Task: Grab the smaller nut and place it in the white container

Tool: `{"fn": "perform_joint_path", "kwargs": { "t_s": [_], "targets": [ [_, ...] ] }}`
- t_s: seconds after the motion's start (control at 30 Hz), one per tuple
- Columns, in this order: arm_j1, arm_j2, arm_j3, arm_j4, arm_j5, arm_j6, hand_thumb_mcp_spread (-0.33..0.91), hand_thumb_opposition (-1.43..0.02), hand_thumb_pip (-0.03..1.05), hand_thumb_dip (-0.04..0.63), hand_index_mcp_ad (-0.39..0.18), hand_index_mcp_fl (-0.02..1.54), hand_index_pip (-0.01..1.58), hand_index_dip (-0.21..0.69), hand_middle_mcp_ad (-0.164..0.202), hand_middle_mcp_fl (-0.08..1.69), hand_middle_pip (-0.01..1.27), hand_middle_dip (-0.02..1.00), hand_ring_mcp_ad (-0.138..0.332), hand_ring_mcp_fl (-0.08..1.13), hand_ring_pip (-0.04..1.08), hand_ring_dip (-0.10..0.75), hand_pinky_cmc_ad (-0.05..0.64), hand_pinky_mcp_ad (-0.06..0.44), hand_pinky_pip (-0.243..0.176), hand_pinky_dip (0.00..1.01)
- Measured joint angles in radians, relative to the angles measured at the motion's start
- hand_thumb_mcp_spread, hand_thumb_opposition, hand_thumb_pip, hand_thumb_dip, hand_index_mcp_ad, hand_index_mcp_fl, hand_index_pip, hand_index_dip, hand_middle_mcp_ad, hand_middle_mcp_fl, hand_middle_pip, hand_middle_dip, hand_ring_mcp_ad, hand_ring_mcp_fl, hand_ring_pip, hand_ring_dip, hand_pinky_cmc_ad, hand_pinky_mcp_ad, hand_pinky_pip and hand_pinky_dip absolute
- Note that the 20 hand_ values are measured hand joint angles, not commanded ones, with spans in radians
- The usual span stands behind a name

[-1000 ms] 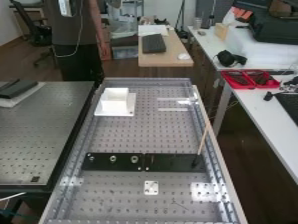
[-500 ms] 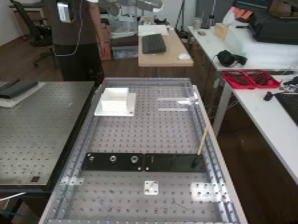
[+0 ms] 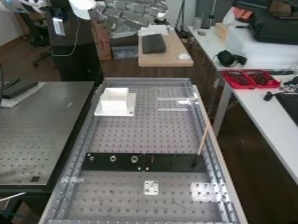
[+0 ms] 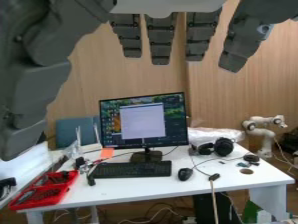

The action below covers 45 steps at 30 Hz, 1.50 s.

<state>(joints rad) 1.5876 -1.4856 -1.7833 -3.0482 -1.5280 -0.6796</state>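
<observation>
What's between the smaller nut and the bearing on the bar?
The larger nut: it stands on the black bar between the smaller nut and the bearing, seen in the high view.

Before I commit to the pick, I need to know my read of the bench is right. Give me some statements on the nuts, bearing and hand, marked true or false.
1. The smaller nut stands on the black bar. True.
2. The bearing stands between the two nuts. False: the larger nut is between the smaller nut and the bearing.
3. The hand is open. True.
4. The hand is down at the bar. False: it is up beyond the bench's far end.
</observation>
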Motion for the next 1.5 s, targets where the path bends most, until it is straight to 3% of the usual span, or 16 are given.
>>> {"fn": "perform_joint_path", "kwargs": {
  "t_s": [0.63,0.97,1.27,1.5],
  "targets": [
    [-0.097,0.044,-0.177,0.08,-0.06,0.005,0.2,-0.75,0.53,0.061,-0.012,0.02,0.07,0.298,0.089,0.0,0.12,0.18,0.171,0.0,0.09,0.058,0.393,0.297,-0.087,0.12],
    [-0.133,0.067,-0.31,0.183,-0.053,-0.03,0.22,-0.76,0.55,0.079,-0.014,0.05,0.08,0.298,0.087,0.0,0.13,0.18,0.173,0.0,0.09,0.058,0.393,0.297,-0.091,0.13],
    [-0.176,0.058,-0.397,0.29,-0.043,-0.003,0.24,-0.77,0.62,0.105,-0.026,0.09,0.1,0.298,0.087,0.0,0.13,0.19,0.176,0.0,0.09,0.058,0.393,0.297,-0.091,0.13],
    [-0.205,0.02,-0.441,0.362,-0.053,-0.002,0.25,-0.77,0.63,0.12,-0.045,0.15,0.32,0.281,0.089,0.0,0.13,0.19,0.175,0.0,0.09,0.058,0.394,0.297,-0.091,0.13]
  ]
}}
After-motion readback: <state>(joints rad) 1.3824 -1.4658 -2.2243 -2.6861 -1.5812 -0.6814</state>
